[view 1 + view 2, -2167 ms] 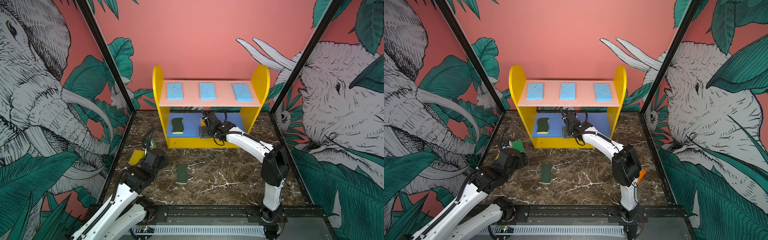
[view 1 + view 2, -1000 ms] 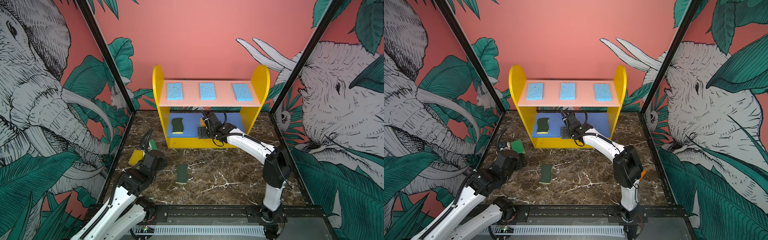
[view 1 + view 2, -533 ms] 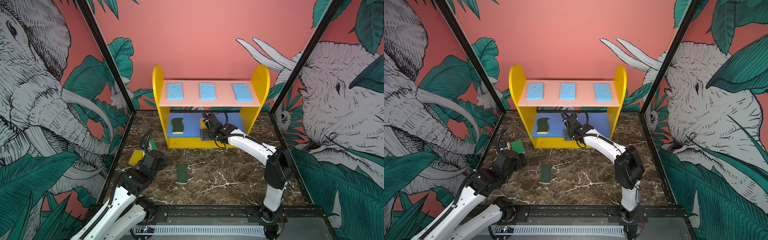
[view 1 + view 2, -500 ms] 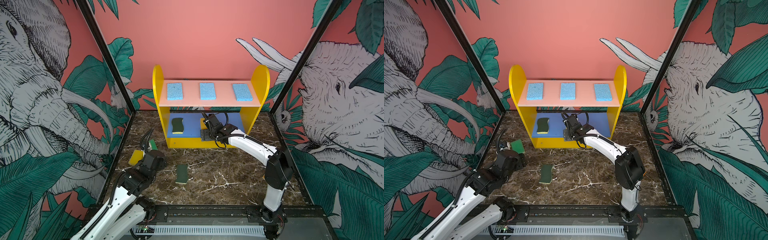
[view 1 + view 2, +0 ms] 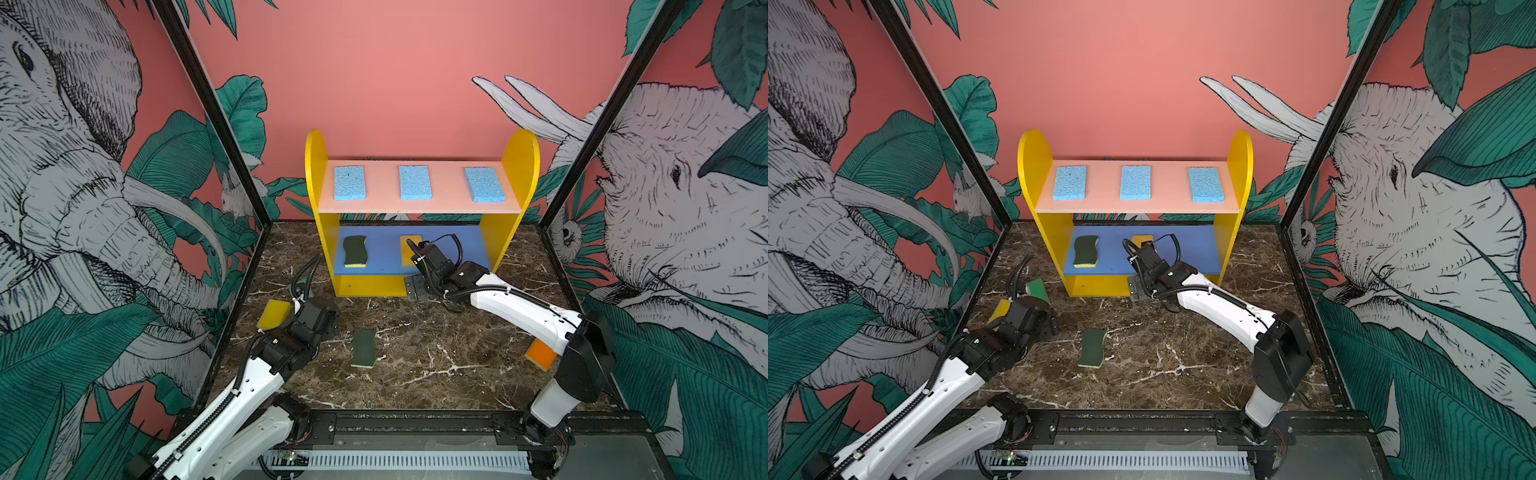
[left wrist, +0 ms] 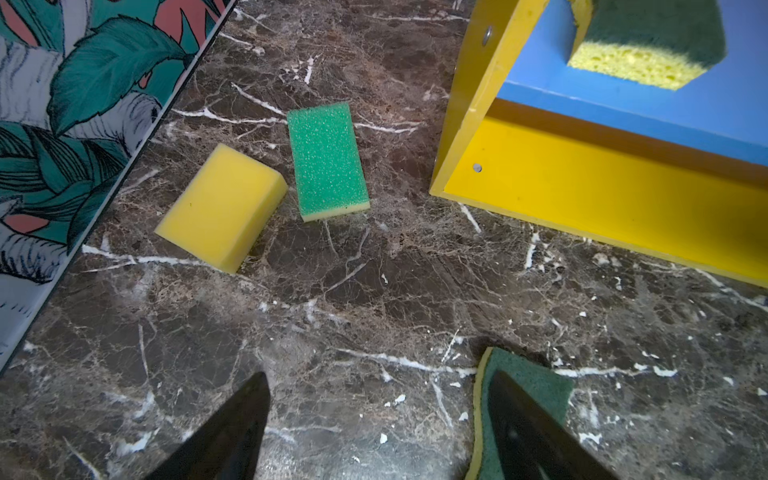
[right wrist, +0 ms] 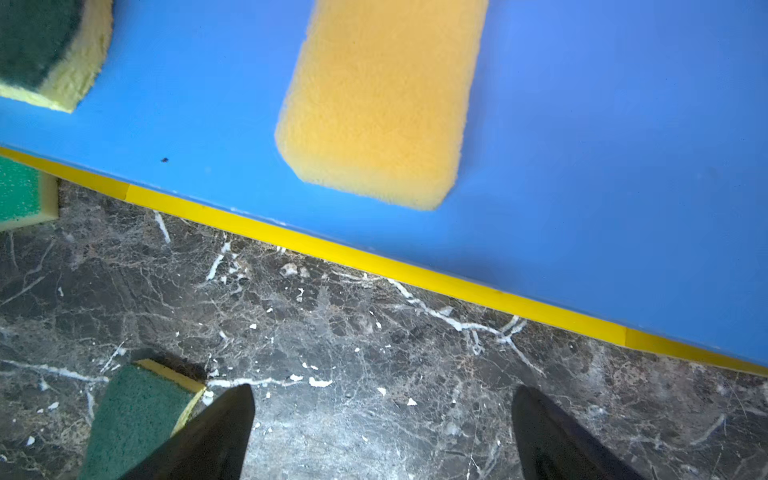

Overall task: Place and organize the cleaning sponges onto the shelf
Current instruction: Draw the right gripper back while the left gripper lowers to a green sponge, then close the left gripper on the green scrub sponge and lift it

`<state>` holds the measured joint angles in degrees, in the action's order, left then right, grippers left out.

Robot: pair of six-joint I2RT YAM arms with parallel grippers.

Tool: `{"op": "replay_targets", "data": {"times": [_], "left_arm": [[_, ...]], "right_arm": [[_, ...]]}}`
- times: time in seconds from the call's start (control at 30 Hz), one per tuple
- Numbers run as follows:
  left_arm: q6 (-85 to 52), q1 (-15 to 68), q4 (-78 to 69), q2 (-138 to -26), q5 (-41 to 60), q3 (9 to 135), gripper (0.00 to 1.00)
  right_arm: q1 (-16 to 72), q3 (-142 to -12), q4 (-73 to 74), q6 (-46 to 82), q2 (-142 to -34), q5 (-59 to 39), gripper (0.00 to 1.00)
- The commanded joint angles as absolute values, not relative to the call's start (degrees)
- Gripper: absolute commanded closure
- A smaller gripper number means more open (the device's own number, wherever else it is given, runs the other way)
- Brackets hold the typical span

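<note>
A shelf with yellow round-topped sides (image 5: 315,178) stands at the centre in both top views, with three light-blue porous rectangular sponges (image 5: 414,182) spaced along its pale pink top board (image 5: 449,189). On its blue middle board (image 5: 473,251) lie a wavy dark-green-on-yellow sponge (image 5: 354,251) at left and a flat yellow sponge (image 7: 374,104) mid-board. The right gripper (image 7: 380,395) hovers before that board, jaws wide apart, empty. The left gripper (image 6: 379,374), lower left, is spread wide, holding nothing; a second wavy sponge (image 5: 363,348), yellow block sponge (image 6: 220,203) and bright green sponge (image 6: 328,160) lie on the dark marble floor (image 5: 436,353), an orange sponge (image 5: 539,354) at lower right
</note>
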<state>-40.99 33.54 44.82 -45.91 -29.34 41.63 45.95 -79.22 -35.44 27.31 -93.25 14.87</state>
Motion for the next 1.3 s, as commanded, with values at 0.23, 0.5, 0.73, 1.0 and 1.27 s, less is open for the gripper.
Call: {"op": "replay_targets", "data": {"times": [0.23,0.5,0.73,1.0,1.27], "left_arm": [[-44.4,33.0,44.6,-51.9,-25.1,38.6,0.14],[-43.7,35.2,42.4,-55.6,-19.5,36.5,0.17],[-48.8,46.8,38.6,-57.0,-21.6,33.7,0.17],[-52.3,55.8,34.0,-67.3,-21.1,35.9,0.13],[-53.4,57.4,32.9,-71.3,-17.4,37.3,0.12]], "right_arm": [[36.6,-66.4,-32.1,29.6,-85.5,7.7,0.01],[33.3,-62.4,-28.7,28.7,-83.8,7.8,0.01],[33.2,-59.9,-27.0,28.6,-81.6,8.9,0.01],[33.3,-52.5,-27.1,30.9,-72.0,13.3,0.03],[33.3,-51.2,-36.6,33.4,-66.0,18.2,0.03]]}}
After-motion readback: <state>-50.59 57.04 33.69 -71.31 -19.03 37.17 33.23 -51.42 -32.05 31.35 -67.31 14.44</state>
